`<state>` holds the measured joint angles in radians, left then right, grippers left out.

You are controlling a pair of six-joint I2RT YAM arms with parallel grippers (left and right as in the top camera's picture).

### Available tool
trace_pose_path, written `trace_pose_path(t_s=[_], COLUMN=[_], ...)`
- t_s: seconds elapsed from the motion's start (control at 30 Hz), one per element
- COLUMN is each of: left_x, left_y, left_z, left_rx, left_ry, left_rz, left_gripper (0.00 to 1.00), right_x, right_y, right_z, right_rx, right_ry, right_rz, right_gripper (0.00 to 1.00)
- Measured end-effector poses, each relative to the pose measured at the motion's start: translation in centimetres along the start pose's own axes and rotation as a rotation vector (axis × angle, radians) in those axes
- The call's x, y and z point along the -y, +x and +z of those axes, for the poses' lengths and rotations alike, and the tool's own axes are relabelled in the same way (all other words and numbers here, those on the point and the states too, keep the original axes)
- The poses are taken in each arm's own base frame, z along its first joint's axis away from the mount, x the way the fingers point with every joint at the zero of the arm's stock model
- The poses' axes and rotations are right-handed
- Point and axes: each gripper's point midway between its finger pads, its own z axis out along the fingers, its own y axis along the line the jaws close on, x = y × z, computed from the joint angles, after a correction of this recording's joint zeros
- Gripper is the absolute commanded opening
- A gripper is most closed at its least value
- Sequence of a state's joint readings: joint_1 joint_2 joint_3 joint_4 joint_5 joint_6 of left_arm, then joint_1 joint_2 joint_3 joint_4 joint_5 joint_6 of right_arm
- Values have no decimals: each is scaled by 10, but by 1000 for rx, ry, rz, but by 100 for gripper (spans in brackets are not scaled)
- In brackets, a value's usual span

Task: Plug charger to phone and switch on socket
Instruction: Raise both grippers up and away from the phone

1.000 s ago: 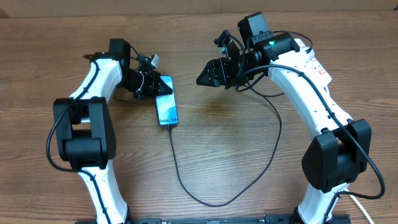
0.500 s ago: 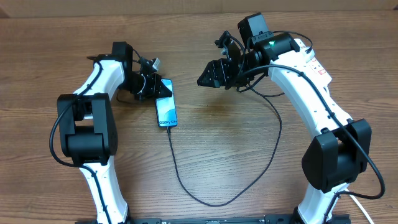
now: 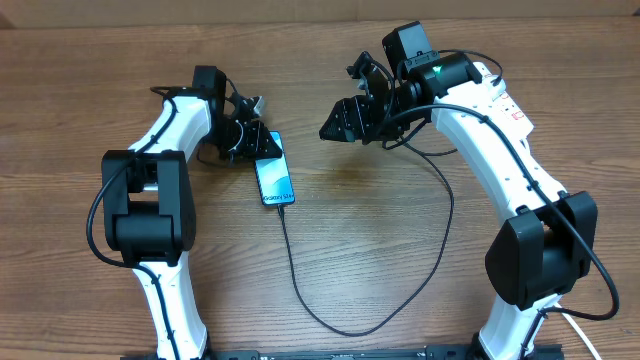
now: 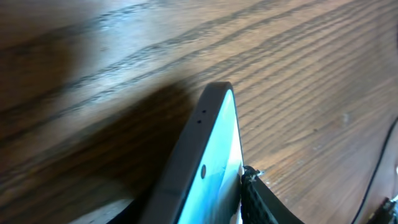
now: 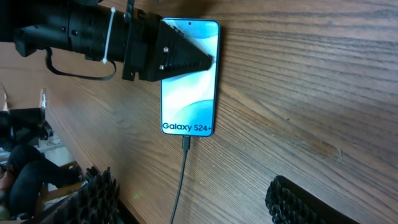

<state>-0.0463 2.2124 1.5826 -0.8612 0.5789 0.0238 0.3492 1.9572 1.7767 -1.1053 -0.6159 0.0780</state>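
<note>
Two arms work over a wooden table (image 3: 380,230). Right claw (image 5: 193,193): fingers spread wide, nothing between them, off to the phone's (image 3: 274,180) right. Left claw (image 3: 255,140): at the phone's top end, one finger over the lit screen; grip cannot be judged. Phone screen-up, left of centre. Black cable (image 3: 340,328) loops from its lower end, connector (image 5: 186,142) meeting that edge.

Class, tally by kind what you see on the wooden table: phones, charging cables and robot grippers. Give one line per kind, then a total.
Slim black-edged smartphone with blue screen: 1
Thin black charger cable: 1
Two-finger black grippers: 2 (left gripper, right gripper)
Total: 4
</note>
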Motion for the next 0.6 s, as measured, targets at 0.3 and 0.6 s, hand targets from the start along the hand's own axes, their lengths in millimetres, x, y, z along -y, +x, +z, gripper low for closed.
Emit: trace_pose_path(t_s=[0.3, 0.6], left_x=[-6, -3], left_y=[1, 0], left_z=[0, -1], left_rx=[-3, 2], left_ry=[-34, -25], left_rz=[-36, -67], left_gripper=[38, 50], right_x=[3, 4], right_y=[2, 2], right_z=[0, 0], right_rx=[-6, -5], right_ry=[16, 20], right_rz=[5, 6], right_gripper=[77, 77])
